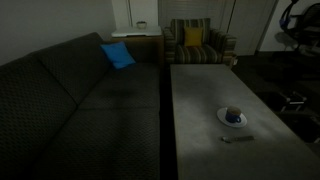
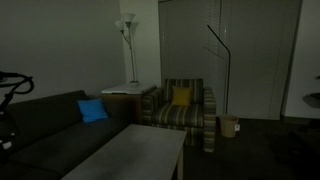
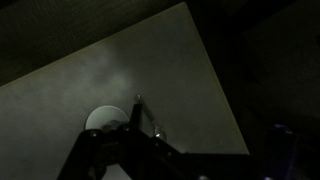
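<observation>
One plate (image 3: 100, 120) sits on the table (image 3: 120, 60), round, with no long axis, just at 8 o'clock of your gripper (image 3: 137, 100); you point it down, jaws pinched together, empty.

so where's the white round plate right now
In an exterior view the white round plate sits on the grey rectangular table, toward its near end and the side away from the dark fabric sofa.
</observation>
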`<state>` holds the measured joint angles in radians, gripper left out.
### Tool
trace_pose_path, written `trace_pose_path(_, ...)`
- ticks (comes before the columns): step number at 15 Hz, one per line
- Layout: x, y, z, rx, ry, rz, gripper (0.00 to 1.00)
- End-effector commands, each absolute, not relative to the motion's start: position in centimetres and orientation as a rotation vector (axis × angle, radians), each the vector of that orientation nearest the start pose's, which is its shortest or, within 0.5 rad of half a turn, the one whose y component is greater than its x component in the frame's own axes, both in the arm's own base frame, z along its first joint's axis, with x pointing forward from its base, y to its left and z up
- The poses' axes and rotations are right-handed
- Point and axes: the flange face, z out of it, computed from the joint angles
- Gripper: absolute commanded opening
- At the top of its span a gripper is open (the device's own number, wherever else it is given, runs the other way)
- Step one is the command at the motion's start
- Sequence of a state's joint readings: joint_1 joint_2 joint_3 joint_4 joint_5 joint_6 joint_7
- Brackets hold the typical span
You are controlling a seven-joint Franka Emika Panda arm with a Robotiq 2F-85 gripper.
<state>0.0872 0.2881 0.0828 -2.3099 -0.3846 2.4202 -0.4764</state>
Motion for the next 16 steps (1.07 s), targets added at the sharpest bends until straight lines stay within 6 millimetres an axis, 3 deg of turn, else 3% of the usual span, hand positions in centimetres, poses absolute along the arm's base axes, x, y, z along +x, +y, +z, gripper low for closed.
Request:
trace_pose_path(1, 50.1, 8.6, 20.5, -2.926, -1.522, 0.334, 1.00)
trace_pose_path(5, 50.7, 7.7, 20.5, -2.934, -1.550, 0.187, 1.00)
trace_pose_path(9, 52.3, 5.7, 18.8, -2.925, -1.518, 0.039, 1.00)
trace_pose_path(13, 53.3, 4.1, 14.8, -2.839, -1.545, 0.016, 1.00)
trace_pose_path(16, 54.0, 4.4, 10.9, -2.748, -1.599, 0.080, 1.00)
